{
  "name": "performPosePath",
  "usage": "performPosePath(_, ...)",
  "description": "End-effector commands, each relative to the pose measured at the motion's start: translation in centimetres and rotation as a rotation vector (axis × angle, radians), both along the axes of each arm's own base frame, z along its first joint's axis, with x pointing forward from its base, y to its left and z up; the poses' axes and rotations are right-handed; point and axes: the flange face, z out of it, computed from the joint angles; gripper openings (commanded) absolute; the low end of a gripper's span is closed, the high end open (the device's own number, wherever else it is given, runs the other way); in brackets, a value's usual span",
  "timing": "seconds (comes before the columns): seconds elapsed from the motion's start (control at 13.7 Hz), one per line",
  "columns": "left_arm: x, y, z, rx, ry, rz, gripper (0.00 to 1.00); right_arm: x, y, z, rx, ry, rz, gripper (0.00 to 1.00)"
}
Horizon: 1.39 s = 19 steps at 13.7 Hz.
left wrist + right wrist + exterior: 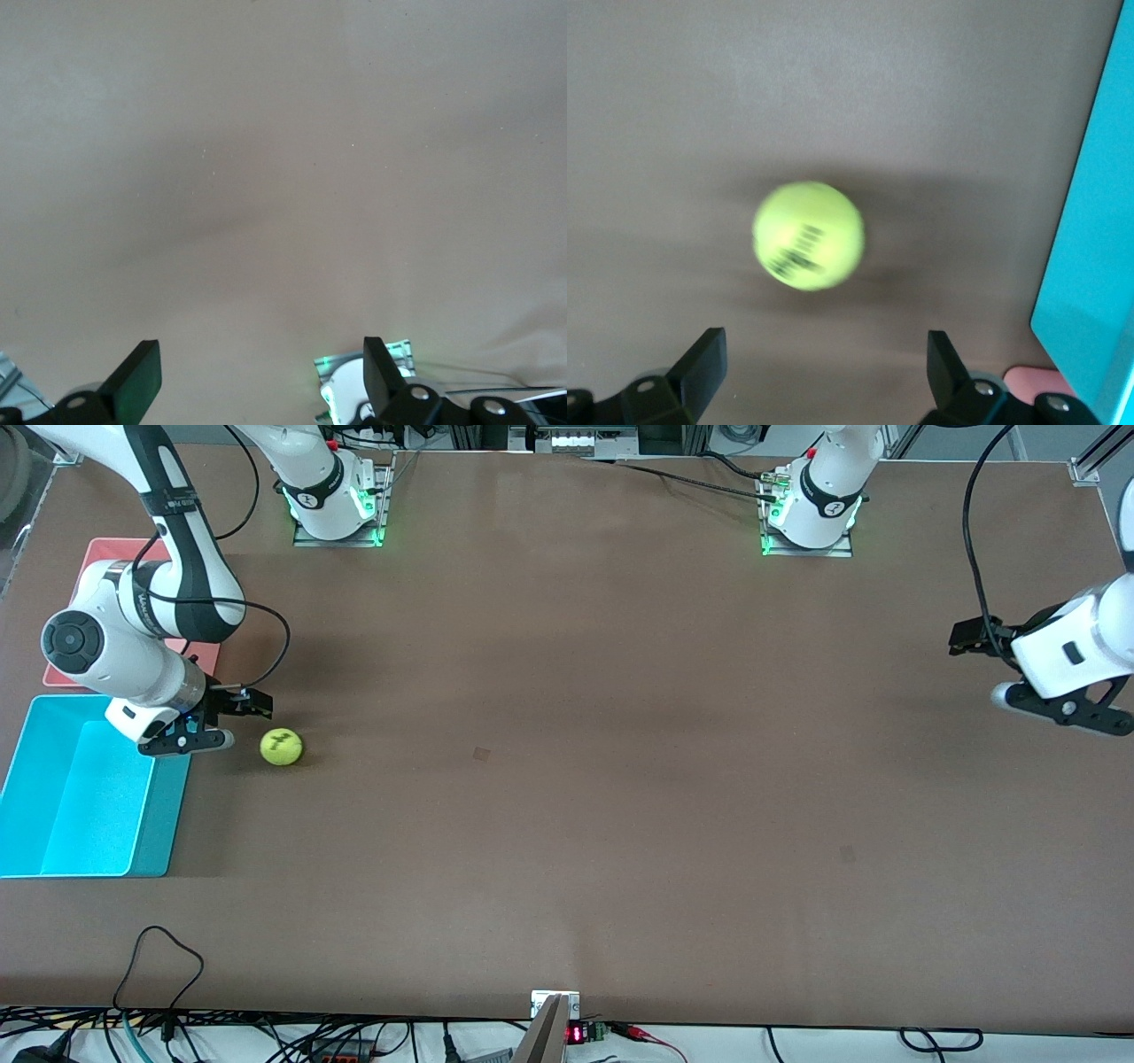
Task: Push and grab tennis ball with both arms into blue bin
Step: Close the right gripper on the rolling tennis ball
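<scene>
The tennis ball (282, 747), yellow-green with dark lettering, lies on the brown table beside the blue bin (53, 815), near the bin's corner farther from the front camera. My right gripper (252, 704) is open and empty, low over the table between the bin and the ball, close to the ball but apart from it. In the right wrist view the ball (808, 235) sits ahead of the open gripper (824, 359), with the bin's wall (1099, 221) at the side. My left gripper (973, 636) is open and empty over bare table at the left arm's end; the left wrist view (257, 372) shows mostly table.
A pink tub (106, 558) stands beside the blue bin, farther from the front camera, partly hidden by the right arm. The arm bases (337, 505) (811, 514) stand along the table's edge. Cables hang off the edge nearest the front camera.
</scene>
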Motion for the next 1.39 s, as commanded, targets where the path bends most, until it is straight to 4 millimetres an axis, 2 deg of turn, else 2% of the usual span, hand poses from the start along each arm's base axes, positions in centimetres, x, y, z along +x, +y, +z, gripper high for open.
performPosePath(0.0,-1.3,-0.7,4.5,-0.070,-0.058,0.062,1.00,1.2,-0.2,-0.6,0.002,-0.004,0.016,1.00)
performPosePath(0.15,-1.8,-0.4,5.3,-0.050,-0.083,0.105,1.00,1.5,-0.3,-0.8,0.003,-0.011,0.014,1.00)
performPosePath(0.22,-1.8,0.6,5.9,-0.046,-0.108,0.139,1.00,1.6,-0.5,-1.1,0.002,-0.013,0.012,1.00)
performPosePath(0.37,-2.1,1.6,6.6,-0.044,-0.183,0.174,1.00,2.0,-1.8,-1.8,0.001,-0.027,0.015,1.00)
performPosePath(0.51,-2.4,1.2,7.5,-0.035,-0.266,0.173,1.00,2.2,-3.3,-2.5,0.002,-0.047,0.033,1.00)
performPosePath(0.73,-3.4,-0.4,6.8,-0.020,-0.302,0.242,1.00,2.2,-3.9,-2.5,-0.004,-0.046,0.054,1.00)
performPosePath(0.95,-3.4,-1.0,6.0,-0.024,-0.325,0.225,1.00,2.3,-4.5,-2.6,-0.007,-0.043,0.124,1.00)
performPosePath(1.1,-3.3,-2.1,5.2,-0.024,-0.300,0.206,1.00,2.4,-4.9,-2.4,-0.046,-0.026,0.292,1.00)
performPosePath(1.17,-3.1,-2.4,5.5,-0.023,-0.309,0.199,1.00,2.3,-5.0,-2.3,-0.056,-0.016,0.363,1.00)
performPosePath(1.32,-3.3,-5.1,5.7,-0.028,-0.312,0.156,1.00,2.1,-6.2,-2.4,-0.041,0.005,0.542,1.00)
